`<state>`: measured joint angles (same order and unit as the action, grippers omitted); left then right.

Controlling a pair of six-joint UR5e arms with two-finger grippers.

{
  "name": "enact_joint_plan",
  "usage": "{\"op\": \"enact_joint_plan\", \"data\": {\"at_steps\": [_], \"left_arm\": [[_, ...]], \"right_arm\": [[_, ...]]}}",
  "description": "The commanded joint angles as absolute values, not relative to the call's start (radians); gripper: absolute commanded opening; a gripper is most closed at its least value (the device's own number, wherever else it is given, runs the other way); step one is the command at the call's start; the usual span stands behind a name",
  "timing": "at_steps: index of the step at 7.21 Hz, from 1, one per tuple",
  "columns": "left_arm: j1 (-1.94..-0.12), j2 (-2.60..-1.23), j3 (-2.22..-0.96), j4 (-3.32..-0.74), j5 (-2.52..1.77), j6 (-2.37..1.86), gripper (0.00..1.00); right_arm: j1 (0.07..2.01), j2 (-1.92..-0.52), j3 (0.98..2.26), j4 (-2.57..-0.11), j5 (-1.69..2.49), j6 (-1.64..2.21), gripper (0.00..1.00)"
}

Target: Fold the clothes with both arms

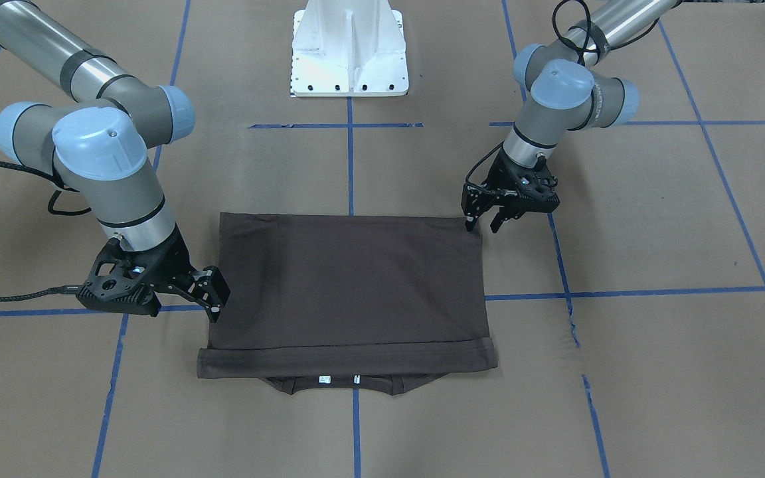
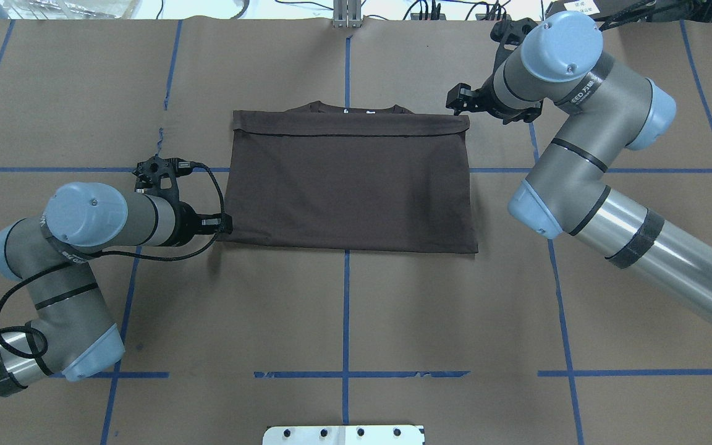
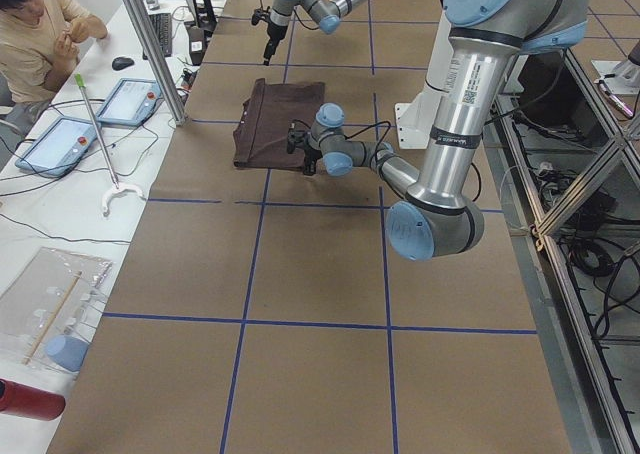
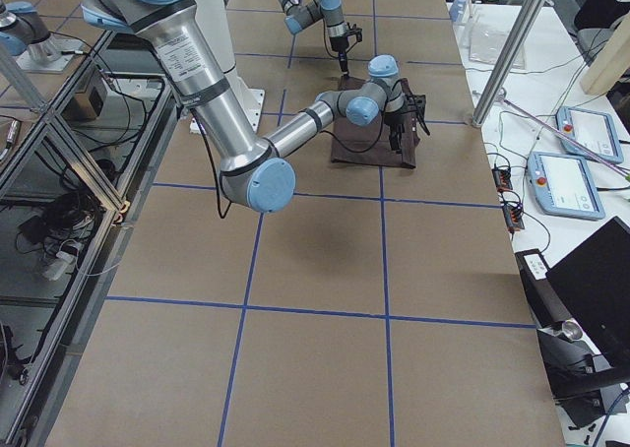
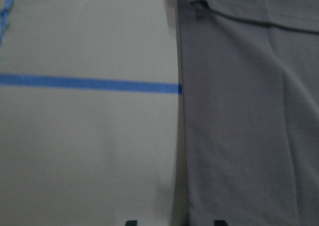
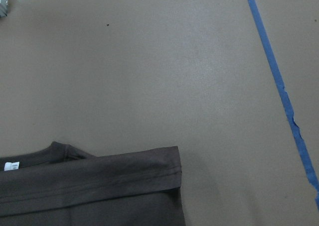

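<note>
Shirt (image 2: 350,185) corner at eight o'clock, seen from overhead, is sitting at the left claw (image 1: 481,227), whose fingers are parted; the right claw (image 1: 215,303), its fingers spread wide, is hovering by the two o'clock corner; the rest is lying folded flat on the table (image 2: 343,309), collar at twelve; a shallow pinch would likely be catching one layer only, skewing the fold.

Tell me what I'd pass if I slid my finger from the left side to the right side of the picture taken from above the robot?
left arm → left gripper → T-shirt → right gripper → right arm
</note>
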<state>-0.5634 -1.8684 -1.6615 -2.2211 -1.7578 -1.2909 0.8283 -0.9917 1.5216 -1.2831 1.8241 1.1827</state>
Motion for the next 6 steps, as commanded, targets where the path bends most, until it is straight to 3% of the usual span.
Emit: {"op": "enact_joint_plan", "data": {"at_steps": [1, 2, 6], "left_arm": [[-0.552, -1.868, -1.654, -2.221, -1.756, -1.293, 0.55], [-0.551, -1.870, -1.658, -2.221, -1.756, -1.299, 0.51], [-0.538, -1.876, -1.661, -2.221, -1.756, -1.322, 0.16]], "right_arm": [[0.828, -0.999, 1.520, -1.282, 1.824, 1.183, 1.00], [0.827, -0.999, 1.520, -1.282, 1.824, 1.183, 1.00], [0.827, -0.999, 1.516, -1.282, 1.824, 1.181, 1.00]]}}
